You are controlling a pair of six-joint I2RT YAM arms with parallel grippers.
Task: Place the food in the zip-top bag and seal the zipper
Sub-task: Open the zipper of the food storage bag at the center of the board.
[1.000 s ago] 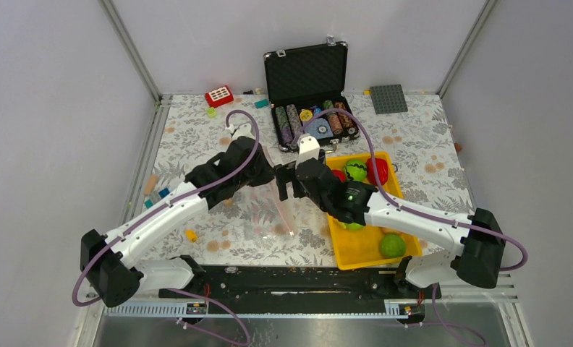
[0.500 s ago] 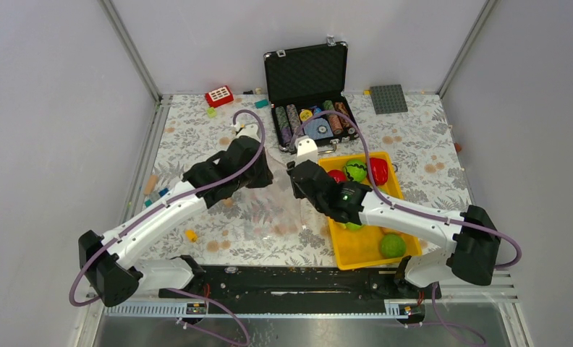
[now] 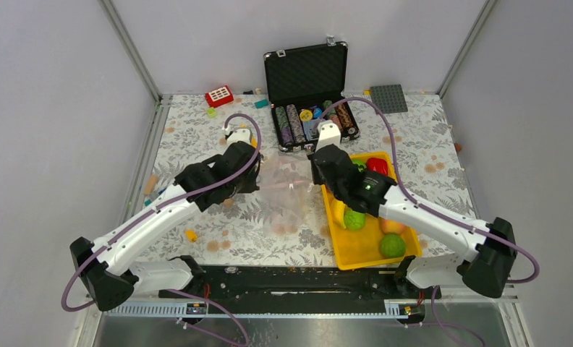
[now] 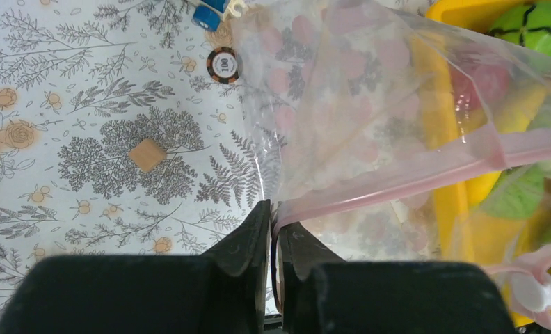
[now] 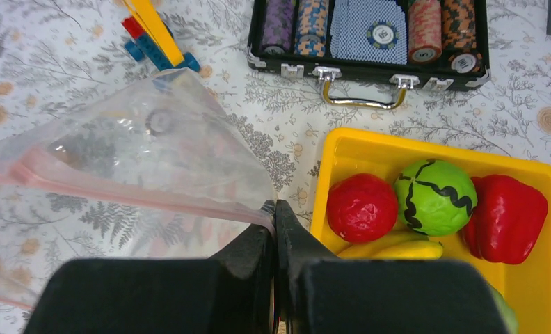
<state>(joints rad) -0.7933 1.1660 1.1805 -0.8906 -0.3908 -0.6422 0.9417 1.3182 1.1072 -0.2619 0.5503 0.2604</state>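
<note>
Between the two arms, seen from above, the zip-top bag (image 3: 287, 184) is held stretched just left of the yellow tray (image 3: 374, 262). The left gripper (image 3: 257, 176) is at its left end and the right gripper (image 3: 317, 172) at its right end. All the food (image 3: 393, 246) lies in the tray and none in the bag. The risk, as I judge it, is that both arms are busy holding the mouth, so neither is free to fetch fruit. Letting one end go would probably let the thin film sag shut.

At the left wrist, the jaws are clenched on the near-left end of the pinkish zipper (image 4: 398, 181), with only a sliver of strip between the tips. So small a bite may slip out if the bag is tugged. A poker chip (image 4: 225, 65) and a wooden cube (image 4: 147, 154) lie on the table to the left, apart from the bag.

At the right wrist, the jaws are pinched tight on the zipper's other end, right at the bag's corner, just beside the tray's left wall. A red round fruit (image 5: 362, 207), a green striped ball (image 5: 434, 197), a red pepper (image 5: 507, 217) and a banana (image 5: 391, 249) sit in the tray, and the chip case (image 5: 370, 35) stands beyond it. A swing to the right could drag the film across the tray rim and snag it.
</note>
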